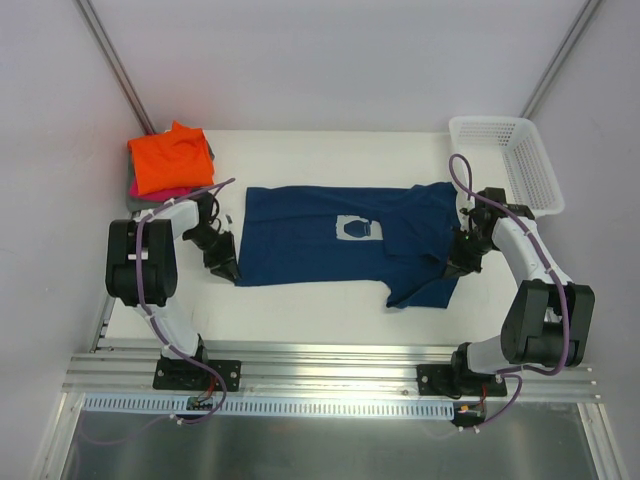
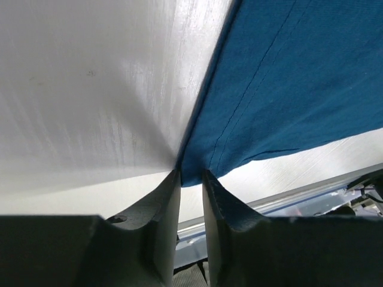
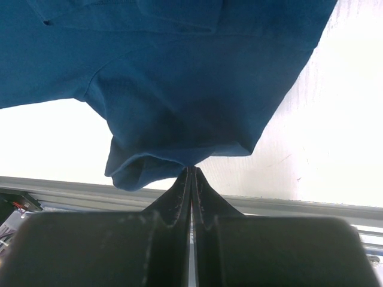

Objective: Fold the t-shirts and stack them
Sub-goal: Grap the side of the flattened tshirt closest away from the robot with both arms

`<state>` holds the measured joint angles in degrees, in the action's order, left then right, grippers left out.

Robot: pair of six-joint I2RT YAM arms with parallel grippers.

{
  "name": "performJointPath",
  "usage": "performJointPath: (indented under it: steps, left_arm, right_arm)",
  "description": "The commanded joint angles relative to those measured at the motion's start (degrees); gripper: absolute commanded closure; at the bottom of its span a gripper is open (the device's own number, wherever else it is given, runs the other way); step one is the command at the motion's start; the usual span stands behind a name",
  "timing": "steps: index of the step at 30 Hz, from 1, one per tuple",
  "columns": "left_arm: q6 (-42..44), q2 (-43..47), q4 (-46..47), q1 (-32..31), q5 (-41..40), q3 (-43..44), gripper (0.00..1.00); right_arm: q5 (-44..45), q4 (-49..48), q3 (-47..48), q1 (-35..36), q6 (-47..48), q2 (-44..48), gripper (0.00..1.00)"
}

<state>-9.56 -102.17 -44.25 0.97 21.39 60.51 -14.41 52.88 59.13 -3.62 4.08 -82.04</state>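
Note:
A navy blue t-shirt [image 1: 310, 235] with a pale chest print [image 1: 357, 229] lies spread across the white table, its right part folded over and rumpled. My left gripper [image 1: 228, 270] is at the shirt's near-left corner. In the left wrist view the corner of the navy cloth [image 2: 287, 89] sits between the tips of that gripper [image 2: 191, 173], whose jaws stand a narrow gap apart. My right gripper [image 1: 455, 265] is at the shirt's right side. The right wrist view shows this gripper [image 3: 191, 167] pressed shut on a fold of the navy cloth [image 3: 179, 72]. A folded orange t-shirt [image 1: 172, 160] tops a stack at the back left.
Under the orange tee, pink [image 1: 182, 190] and grey [image 1: 135, 193] cloth edges show. A white lattice basket [image 1: 505, 160] stands at the back right corner. The metal rail [image 1: 330, 365] runs along the table's near edge, by the arm bases.

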Motion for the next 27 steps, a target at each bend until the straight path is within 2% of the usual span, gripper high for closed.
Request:
performJointPath:
  steps: [1,3,5,9,10,18,27]
  left_arm:
    - [0.1,-0.7,-1.2,0.1,2.5,1.3,0.77]
    - [0.2,-0.6,-1.1,0.1,2.7,1.0,0.73]
    - [0.2,-0.6,-1.2,0.1,3.0,0.8,0.76]
    - [0.4,-0.7,-1.3,0.1,4.5,1.3,0.90]
    - [0.6,-0.5,-1.2,0.1,4.8,1.5,1.00]
    - [1.2,0.9,-1.7,0.2,3.5,3.4,1.00]
    - [3.9,-0.2,-3.2,1.4,1.3,10.9,1.00]
  right_arm:
    - [-0.3,0.3,0.1,-0.8,0.1,1.2,1.00]
    - [-0.3,0.2,-0.1,-0.8,-0.1,1.4,0.99]
    - [-0.2,0.3,0.0,-0.8,-0.1,1.4,0.99]
    - [-0.2,0.0,0.2,-0.8,-0.1,1.3,0.99]
    - [-0.1,0.1,0.3,-0.9,-0.1,1.3,0.99]
    - [0.8,-1.4,3.0,-3.1,-0.1,0.4,0.99]
    - [1.3,-2.1,8.4,-6.0,0.0,-1.6,0.99]
